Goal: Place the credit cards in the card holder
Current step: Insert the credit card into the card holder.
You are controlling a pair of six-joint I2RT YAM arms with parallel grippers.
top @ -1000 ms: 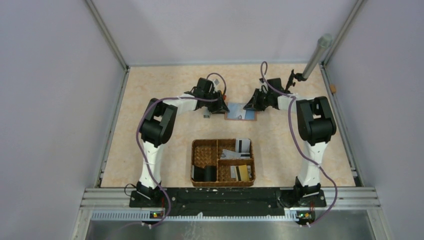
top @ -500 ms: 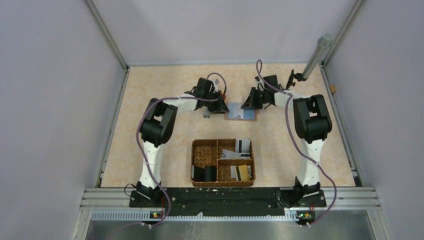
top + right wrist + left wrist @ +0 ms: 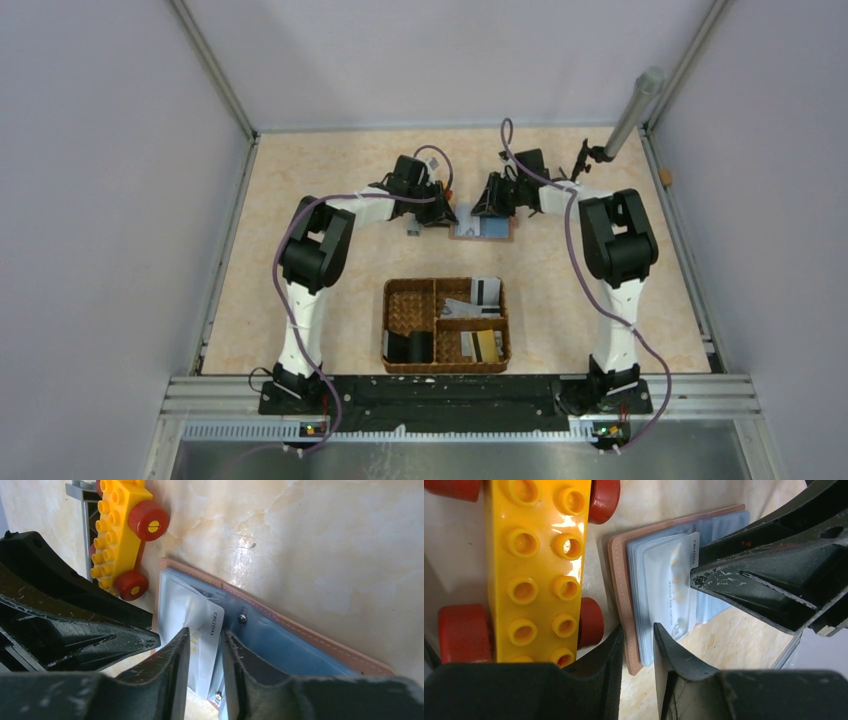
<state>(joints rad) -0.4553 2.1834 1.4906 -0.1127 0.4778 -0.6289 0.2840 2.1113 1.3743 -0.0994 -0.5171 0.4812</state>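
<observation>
The card holder (image 3: pixel 481 229) lies open on the table, light blue inside, brown outside (image 3: pixel 619 585). My left gripper (image 3: pixel 638 645) is slightly open at its near-left edge, gripping nothing. A white credit card (image 3: pixel 206 630) sits partly inside a clear sleeve (image 3: pixel 671 585). My right gripper (image 3: pixel 206 642) hangs just over that card with its jaws a little apart, so it is open and grips nothing. More credit cards, white (image 3: pixel 486 290), grey (image 3: pixel 468 308) and gold (image 3: pixel 486 345), lie in the woven basket.
The woven basket (image 3: pixel 386 325) stands at the near middle and holds a black blocky object (image 3: pixel 410 347). A yellow toy brick car with red wheels (image 3: pixel 536 565) sits just left of the card holder. A grey pole (image 3: pixel 632 110) leans at the back right.
My right gripper has moved left over the card holder, and its jaws have gone from shut to slightly apart. The left gripper has stayed slightly open and in place.
</observation>
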